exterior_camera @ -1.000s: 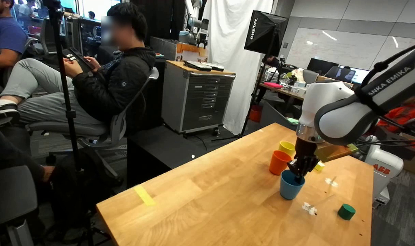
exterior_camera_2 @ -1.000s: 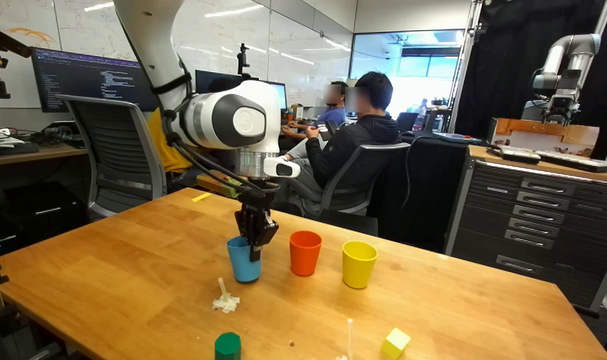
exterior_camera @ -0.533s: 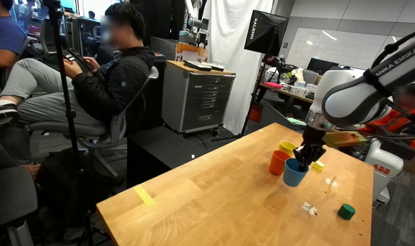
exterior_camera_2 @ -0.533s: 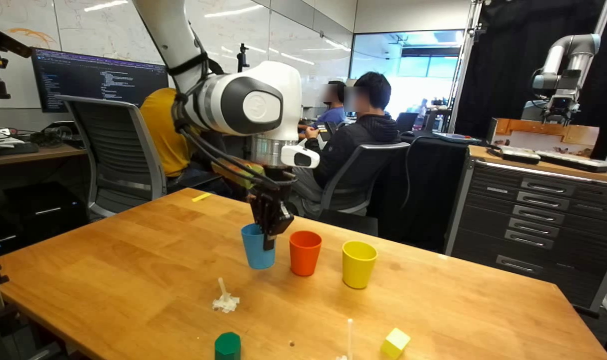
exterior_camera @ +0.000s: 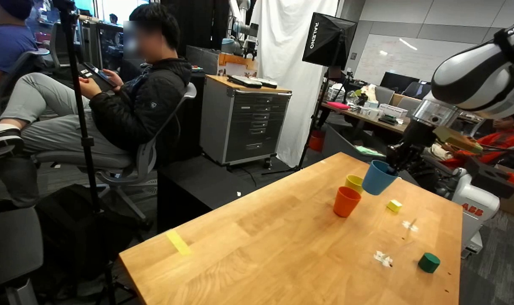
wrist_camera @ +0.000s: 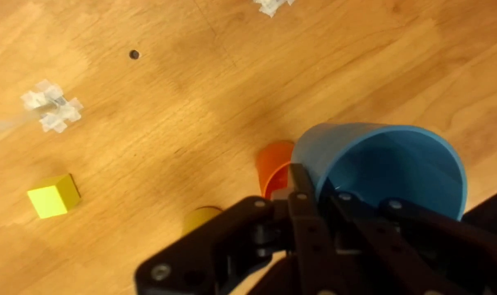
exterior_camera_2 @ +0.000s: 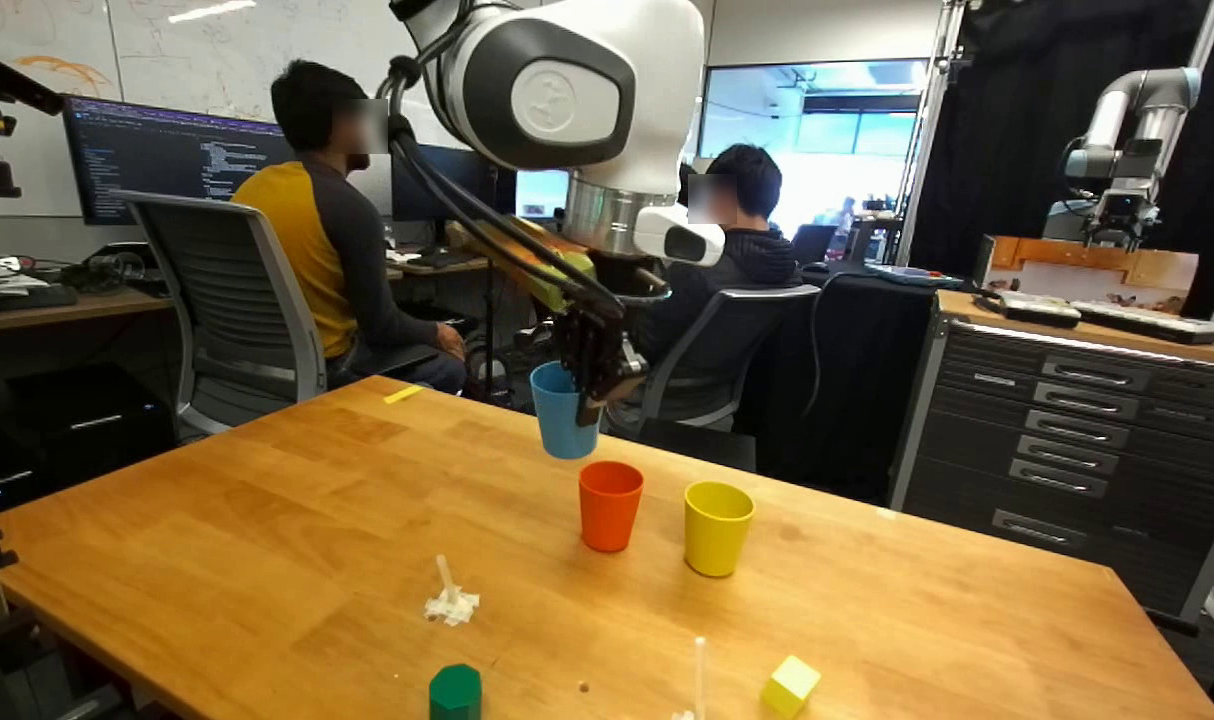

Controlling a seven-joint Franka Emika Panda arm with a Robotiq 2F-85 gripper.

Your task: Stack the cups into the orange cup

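My gripper (exterior_camera_2: 592, 395) is shut on the near wall of the blue cup (exterior_camera_2: 559, 420), with one finger inside and one outside in the wrist view (wrist_camera: 314, 180). The blue cup hangs in the air, slightly tilted, above the table; it also shows in the wrist view (wrist_camera: 396, 164) and in an exterior view (exterior_camera: 377, 180). The orange cup (exterior_camera_2: 610, 508) stands upright on the table, lower than the blue cup, and is partly hidden behind it and the finger in the wrist view (wrist_camera: 273, 157). The yellow cup (exterior_camera_2: 717, 532) stands upright beside the orange cup, apart from it; the gripper mostly hides it in the wrist view (wrist_camera: 199, 219).
A yellow block (exterior_camera_2: 792, 686) and a green block (exterior_camera_2: 455, 692) lie on the wooden table (exterior_camera_2: 297, 530). Thin pale sticks stand in white tape patches (exterior_camera_2: 452, 605). The table's far edge runs just behind the cups.
The gripper has lifted the blue cup off the table and carried it up and toward the orange cup's side. The blue cup has tilted slightly. The orange and yellow cups have not moved.
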